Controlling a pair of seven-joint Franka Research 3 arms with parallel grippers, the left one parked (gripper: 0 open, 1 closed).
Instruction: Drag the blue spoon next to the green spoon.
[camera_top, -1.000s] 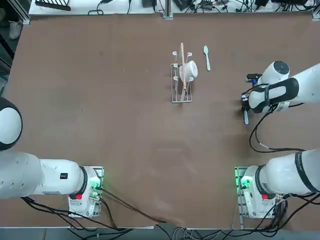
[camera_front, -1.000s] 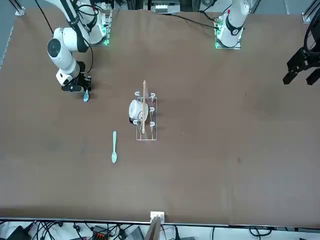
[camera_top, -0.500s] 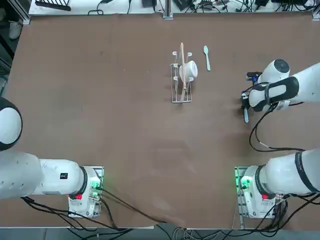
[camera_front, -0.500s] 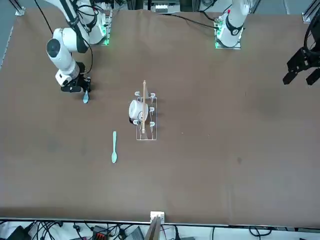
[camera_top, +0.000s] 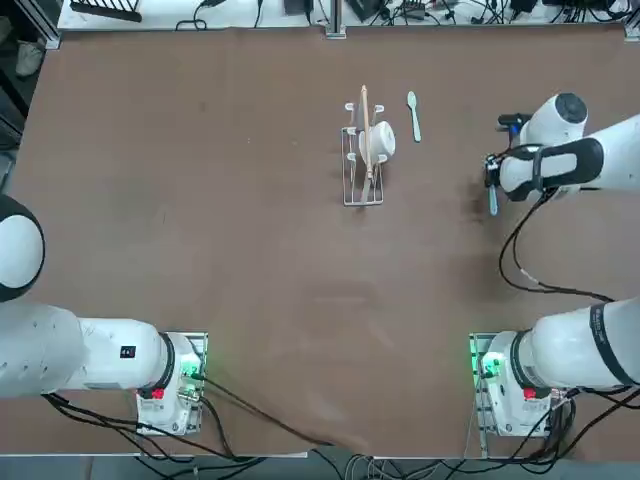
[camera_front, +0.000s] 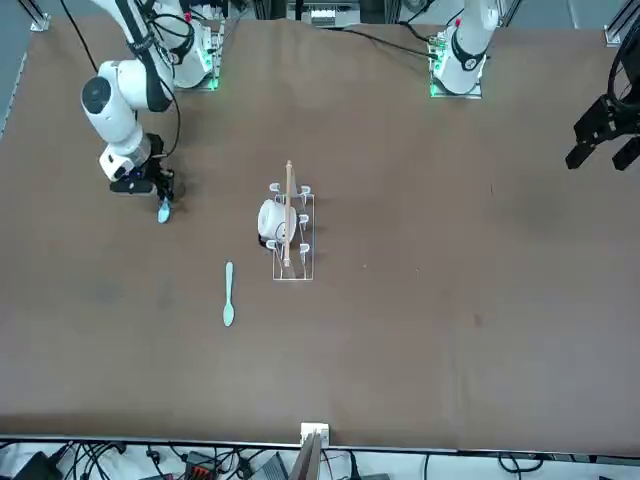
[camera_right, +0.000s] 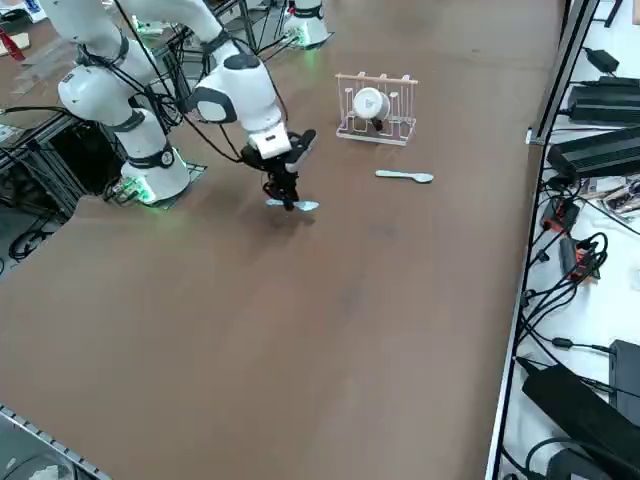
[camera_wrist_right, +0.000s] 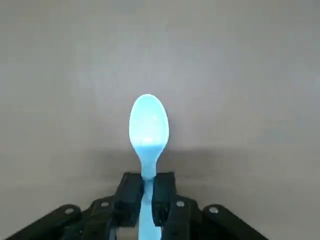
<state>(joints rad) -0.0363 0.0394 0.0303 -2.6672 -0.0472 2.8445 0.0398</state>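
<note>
Because the handle gives fingers a straight edge, right gripper (camera_wrist_right: 149, 197) pinches the sky-blue plastic spoon (camera_wrist_right: 148, 125) there | bowl free | mint-green plastic spoon (camera_top: 414, 117) apart, near the wire rack (camera_top: 362, 204)

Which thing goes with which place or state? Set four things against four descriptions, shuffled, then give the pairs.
1. blue spoon
2. green spoon
3. wire rack
4. right tool

A. holds a white cup
B. shut on a spoon's handle
C. lies flat on the table, out of any grip
D. gripped by its handle, bowl sticking out past the fingers

Pairs: 1-D; 2-C; 3-A; 4-B
</note>
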